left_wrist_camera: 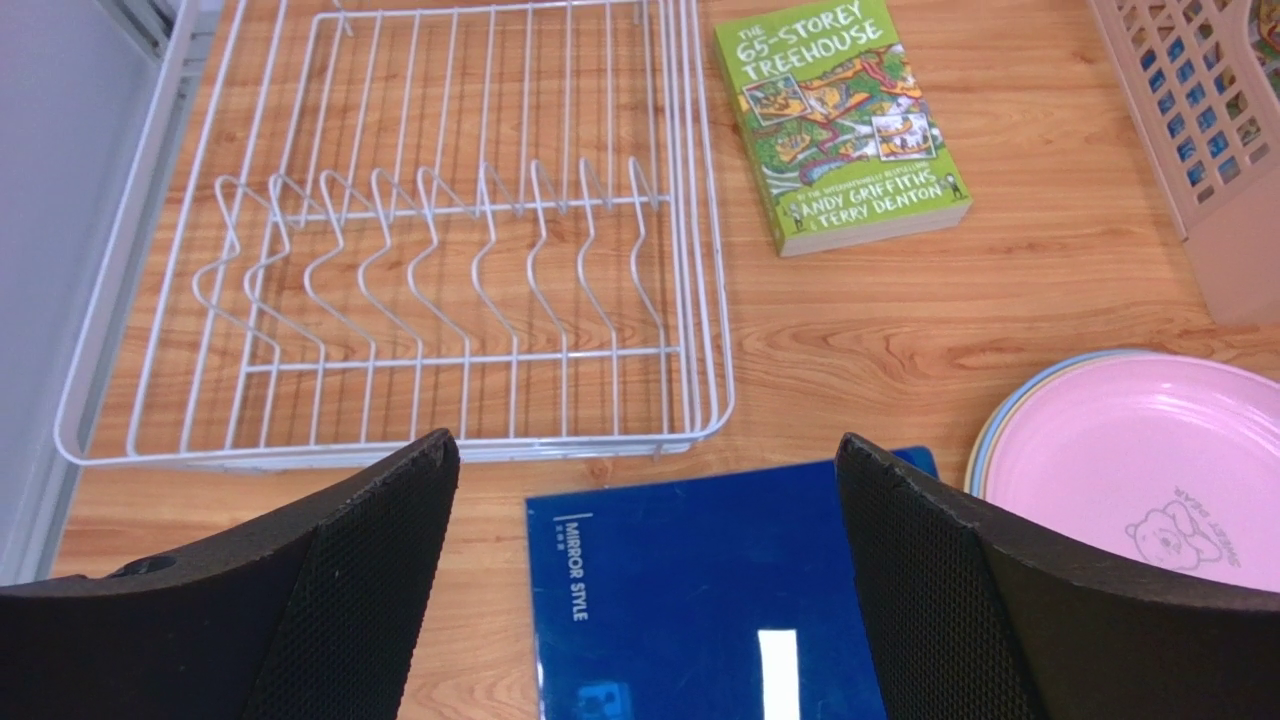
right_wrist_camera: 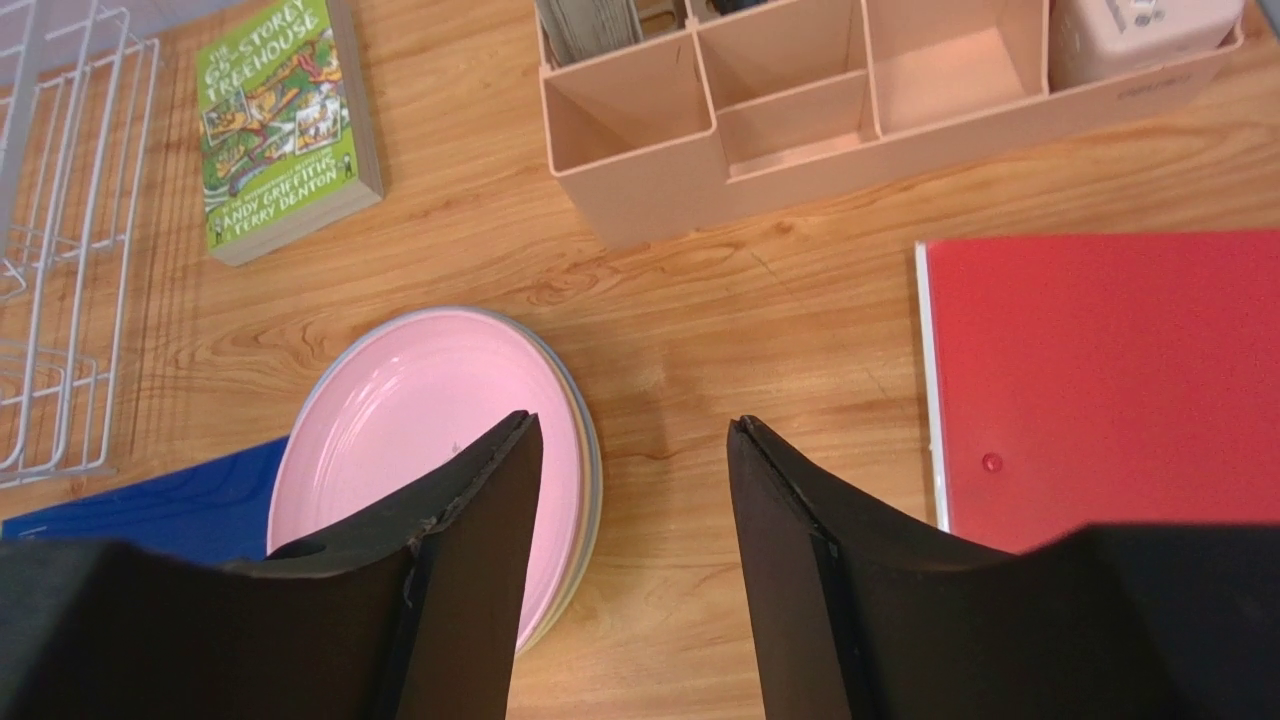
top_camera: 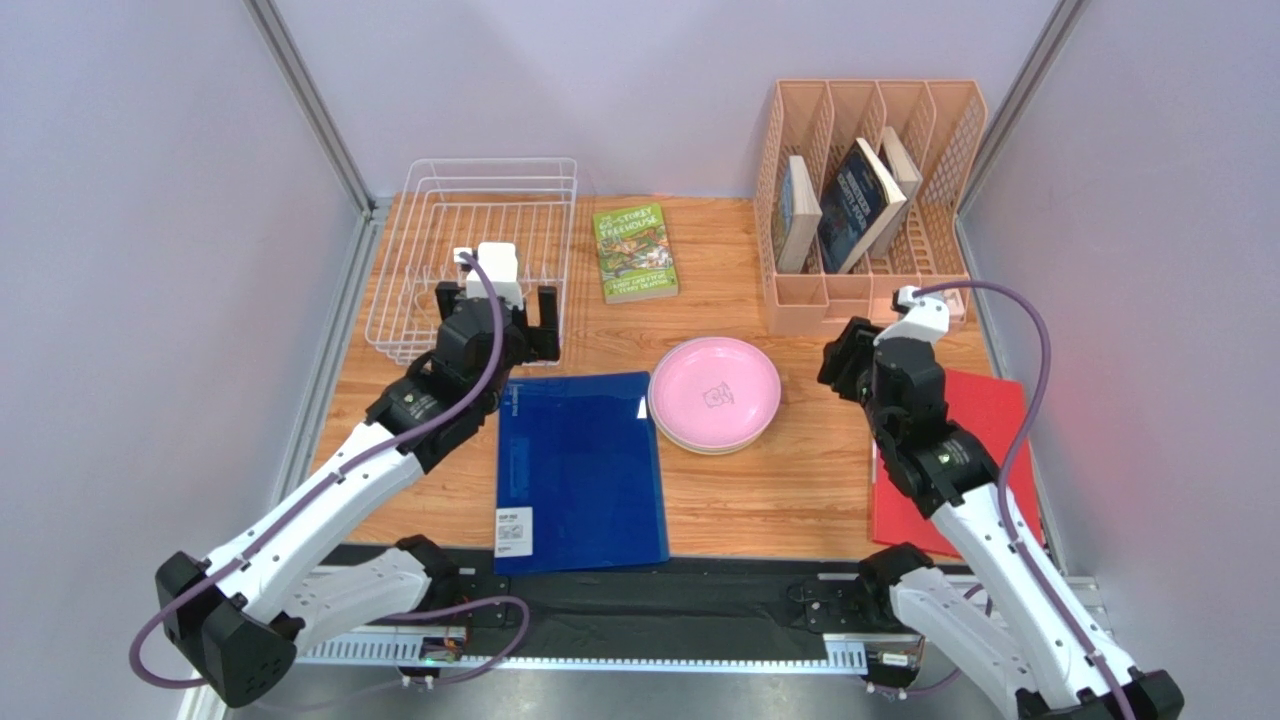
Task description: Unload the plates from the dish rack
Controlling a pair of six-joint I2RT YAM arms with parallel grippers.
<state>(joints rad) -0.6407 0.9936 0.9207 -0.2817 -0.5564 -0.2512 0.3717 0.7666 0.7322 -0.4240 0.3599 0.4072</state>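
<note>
The plates lie stacked flat on the table's middle, pink on top; a light blue and a pale yellow rim show beneath in the left wrist view, plates. The white wire dish rack at the back left holds nothing between its tines, dish rack. My left gripper hovers wide open at the rack's near edge, left gripper, over a blue folder's far end. My right gripper stands open and empty just right of the stack, right gripper, its left finger over the pink plate.
A blue folder lies left of the plates and a red folder lies under my right arm. A green book rests beside the rack. A peach organiser with books stands at the back right.
</note>
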